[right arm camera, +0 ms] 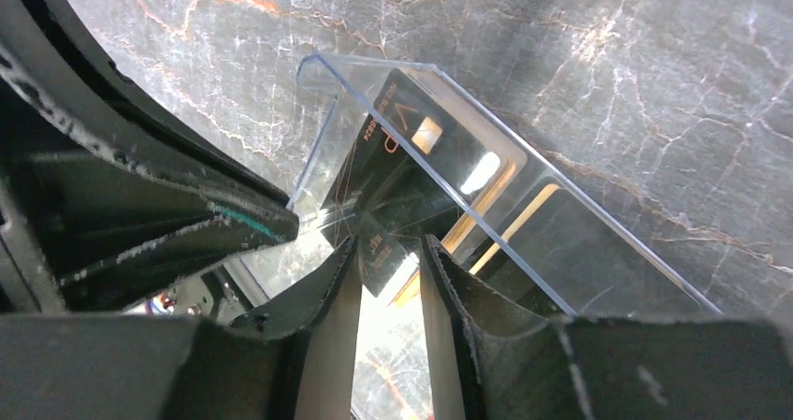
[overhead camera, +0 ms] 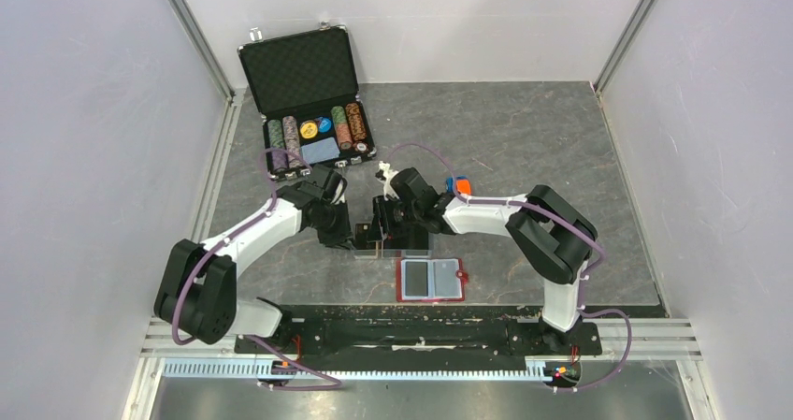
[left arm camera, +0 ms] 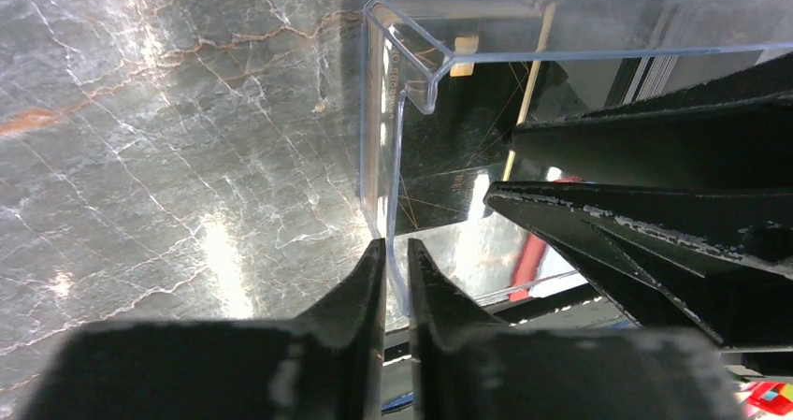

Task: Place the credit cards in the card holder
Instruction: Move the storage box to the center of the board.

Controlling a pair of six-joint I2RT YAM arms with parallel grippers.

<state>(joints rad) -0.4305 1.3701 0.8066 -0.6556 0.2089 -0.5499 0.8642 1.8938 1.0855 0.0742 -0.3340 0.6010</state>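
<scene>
Bracing holder [left arm camera: 383,111], card [right arm camera: 397,130] inside.
My L gripper [left arm camera: 394,247] is clamped on holder wall, mid-surface [overhead camera: 524,139]; R gripper [right arm camera: 387,244] half-closed by card, can't tell if gripping. Card prob. light, stiff, slick: take by edges. Acrylic likely brittle, slides easy.

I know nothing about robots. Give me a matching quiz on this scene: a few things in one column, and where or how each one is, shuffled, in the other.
1. chip briefcase
2. red wallet
3. card holder
4. left gripper

a. pinching the holder's edge
b. lid up, far left corner
c. clear-walled, just beyond the wallet
d. lies open, showing grey pockets

Pairs: 1-b, 2-d, 3-c, 4-a.
</scene>
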